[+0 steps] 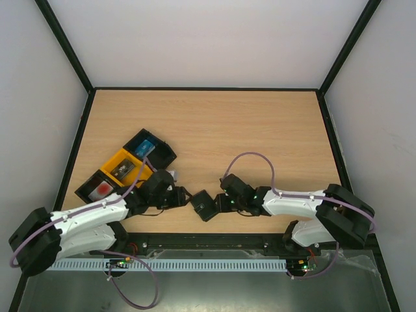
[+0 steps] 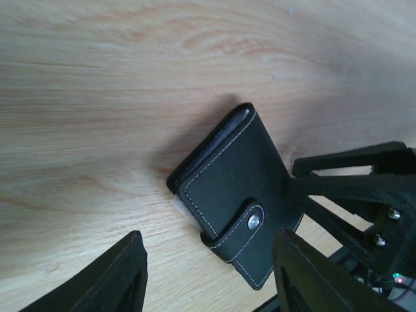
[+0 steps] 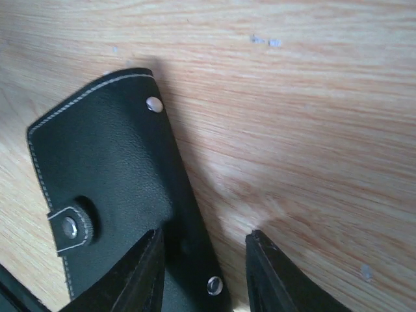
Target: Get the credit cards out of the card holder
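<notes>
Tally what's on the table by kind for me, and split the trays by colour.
Black trays: 2
Orange tray: 1
Black card holder: 1
Items lying in the trays: 3, one per tray: blue item, dark item, red item. They are too small to confirm as cards.
Total: 7

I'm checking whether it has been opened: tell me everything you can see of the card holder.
The card holder is a black, leather-looking case with pale stitching, shut, its strap snapped by a metal stud. It rests on the wooden table between the left gripper and the right gripper, whose fingers straddle one edge.
</notes>
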### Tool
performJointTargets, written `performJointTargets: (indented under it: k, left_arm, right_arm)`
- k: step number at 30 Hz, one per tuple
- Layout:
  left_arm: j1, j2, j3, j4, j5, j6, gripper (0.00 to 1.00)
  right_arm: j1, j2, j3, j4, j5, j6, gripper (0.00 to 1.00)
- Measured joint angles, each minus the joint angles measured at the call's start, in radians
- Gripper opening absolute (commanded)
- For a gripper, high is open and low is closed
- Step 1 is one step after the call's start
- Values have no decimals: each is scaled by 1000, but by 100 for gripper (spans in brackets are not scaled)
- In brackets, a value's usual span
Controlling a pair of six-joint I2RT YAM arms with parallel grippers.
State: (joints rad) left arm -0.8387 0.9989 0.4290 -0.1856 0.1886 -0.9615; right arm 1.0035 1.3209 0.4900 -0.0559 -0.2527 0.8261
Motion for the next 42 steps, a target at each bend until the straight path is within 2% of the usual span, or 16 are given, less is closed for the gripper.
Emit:
performJointTargets:
  k: [7, 14, 16, 19, 24, 26, 28, 30, 32, 34, 38, 42]
  left_arm:
    - [-72, 158, -16, 190, 3, -87, 45]
    - [-85, 265, -56, 303, 12, -127, 17]
    - [-88, 287, -68, 330, 18, -137, 13]
    - [-88, 306, -71, 376, 21, -149, 9]
    - [-89, 331, -70, 423, 19, -150, 4]
    - [-89, 340, -69, 436, 20, -150, 4]
    - [-90, 346, -67, 444, 21, -150, 7]
    - [-93, 352, -57, 443, 21, -150, 15]
    - [-98, 355, -40, 420, 21, -149, 35]
    - [-100, 353, -11, 369, 18, -144, 47]
    - [-101, 316, 55, 265, 3, -123, 58]
    - [-103, 276, 118, 230, 11, -95, 62]
  right_arm:
    - [-8, 45, -26, 108, -45, -11, 35]
    - [-10, 50, -71, 221, -72, -9, 33]
    - [-10, 56, -79, 247, -82, -6, 32]
    - [-10, 62, -88, 273, -93, -4, 24]
    - [-17, 57, -93, 270, -93, 2, 2]
    - [-18, 39, -95, 262, -93, 14, 2]
    - [-19, 14, -97, 246, -88, 13, 2]
    - [-19, -20, -100, 221, -82, 14, 2]
    - [-18, -60, -98, 192, -74, 14, 2]
    - [-15, -108, -93, 150, -56, 14, 2]
    - [-14, -214, -65, 47, 4, 14, 2]
    - [-14, -256, -24, -25, 45, 16, 2]
